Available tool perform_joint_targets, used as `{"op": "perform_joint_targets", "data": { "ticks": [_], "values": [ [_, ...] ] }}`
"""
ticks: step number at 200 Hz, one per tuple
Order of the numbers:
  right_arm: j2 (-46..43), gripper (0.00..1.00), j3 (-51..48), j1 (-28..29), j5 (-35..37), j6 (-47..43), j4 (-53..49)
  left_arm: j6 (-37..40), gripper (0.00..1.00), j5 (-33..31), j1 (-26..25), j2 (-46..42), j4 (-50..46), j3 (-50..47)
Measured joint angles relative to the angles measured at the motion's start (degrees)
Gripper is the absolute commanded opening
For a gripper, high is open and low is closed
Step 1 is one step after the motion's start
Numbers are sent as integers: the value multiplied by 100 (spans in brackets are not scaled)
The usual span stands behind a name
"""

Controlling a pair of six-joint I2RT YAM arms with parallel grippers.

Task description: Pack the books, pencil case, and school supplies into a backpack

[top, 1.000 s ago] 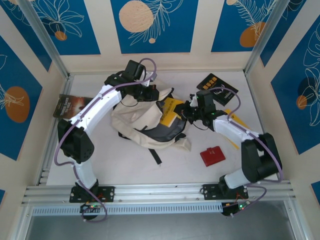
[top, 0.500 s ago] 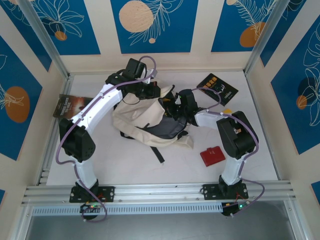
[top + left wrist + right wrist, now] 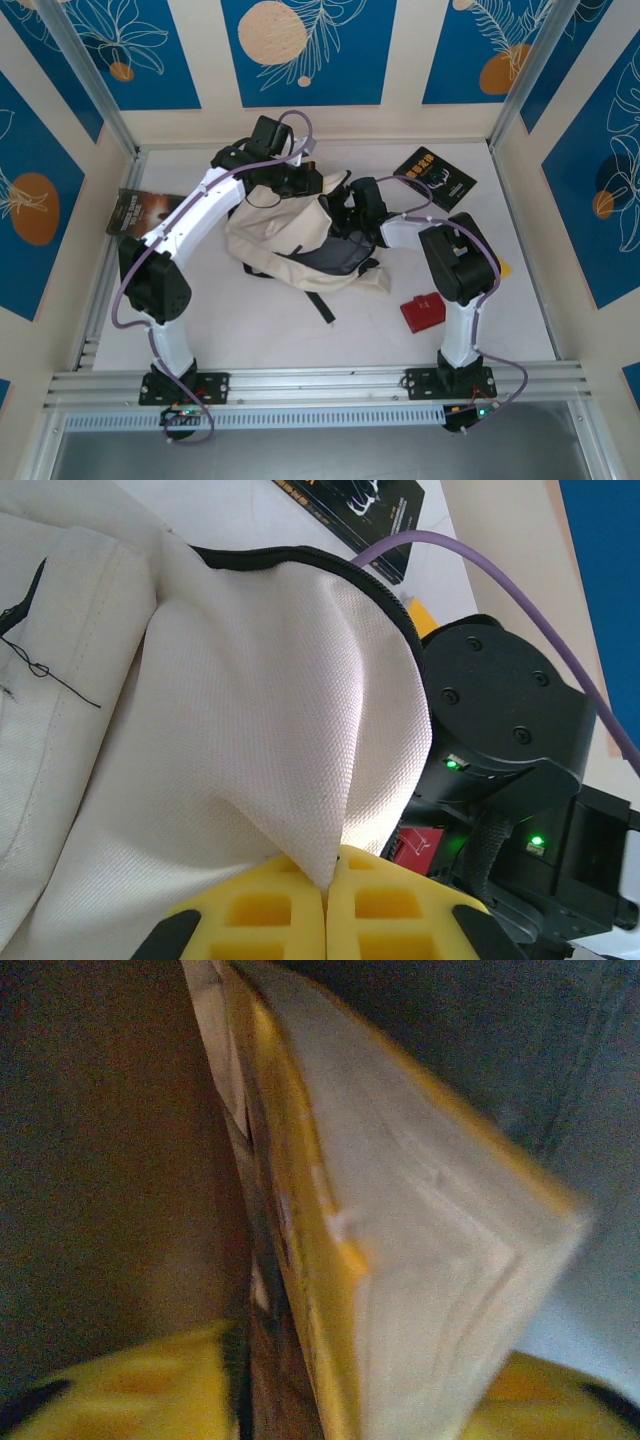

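Right wrist view: a yellow-covered book (image 3: 400, 1260), blurred and its cover unreadable, runs off the top and bottom edges. It lies between the fingers (image 3: 110, 1390) of the right gripper (image 3: 350, 1415), which are cropped below; pad contact cannot be judged.

Left wrist view: the left gripper (image 3: 327, 910) is cropped at the bottom edge. Ahead of it, a black book (image 3: 370, 520) is cut by the top edge.

Top view: the backpack (image 3: 265, 240) hides the right claw's tips.

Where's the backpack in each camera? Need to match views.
Top external: backpack at centre.
Left wrist: backpack left and centre, cream fabric pinched by the left gripper.
Right wrist: likely backpack, dark lining around the yellow book.
Shared landmark: black book, top external upper right, left wrist top edge.
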Motion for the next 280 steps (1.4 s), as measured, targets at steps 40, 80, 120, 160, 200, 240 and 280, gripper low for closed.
{"op": "perform_joint_targets", "data": {
  "ticks": [40,80,120,160,200,240,280],
  "values": [
    [-1320,75,-516,-356,61,-590,-1102,0,7,107,57,79,111,0],
    [-2787,75,-1233,-767,332,-1097,-2044,-68,22,114,85,103,332,-168],
    [-3921,84,-1467,-988,1532,-1646,-3626,-179,69,192,122,44,776,-640],
    [-4325,86,-992,-1027,2120,-2151,-4489,-184,87,-114,555,-542,846,-1567],
    [-4308,89,-748,-872,2035,-2380,-4653,-243,100,-1091,1856,-1401,743,-2376],
    [-4275,91,-748,-595,1886,-2369,-4653,-378,100,-1679,3191,-1445,855,-2892],
    [-4275,91,-748,-468,1821,-2282,-4651,-409,100,-1982,3845,-782,1128,-2903]
  ]
}}
